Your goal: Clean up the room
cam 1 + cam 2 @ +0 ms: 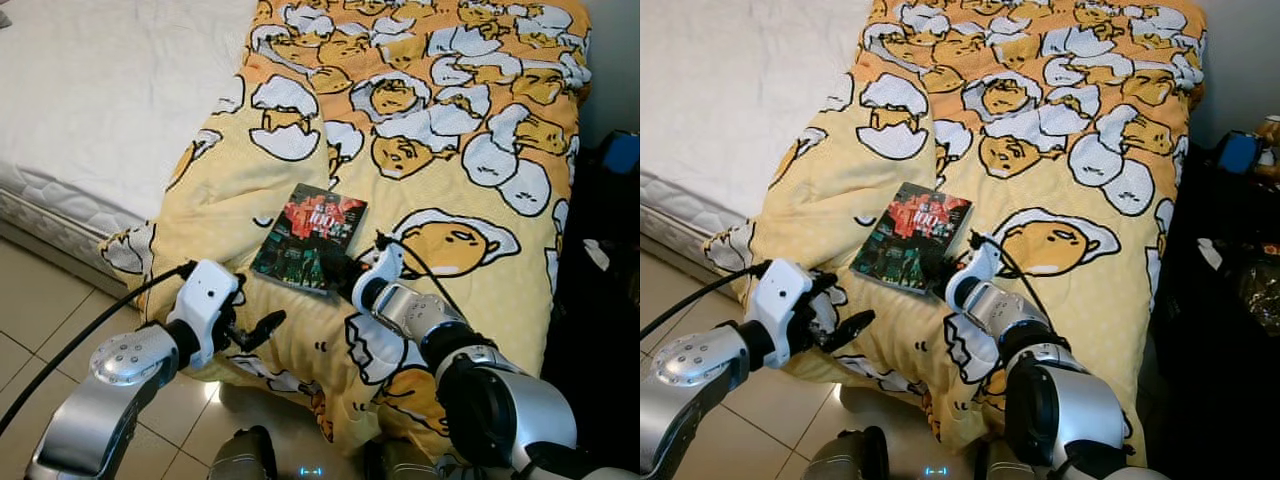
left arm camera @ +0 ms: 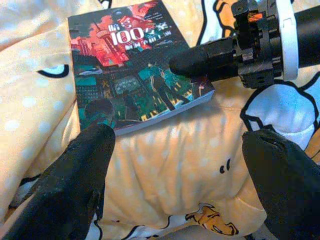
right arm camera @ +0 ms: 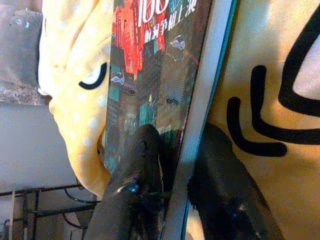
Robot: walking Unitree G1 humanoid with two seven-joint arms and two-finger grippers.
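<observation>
While partly hidden under the book (image 1: 311, 237), right gripper (image 3: 172, 175) pinches its near corner on the quilt (image 1: 455, 180); left gripper (image 2: 185, 170) spread wide, just short of it.

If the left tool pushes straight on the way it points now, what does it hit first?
Probably the yellow quilt bulging between the left tool and the book; the book's near edge comes next. Depth is uncertain.
</observation>
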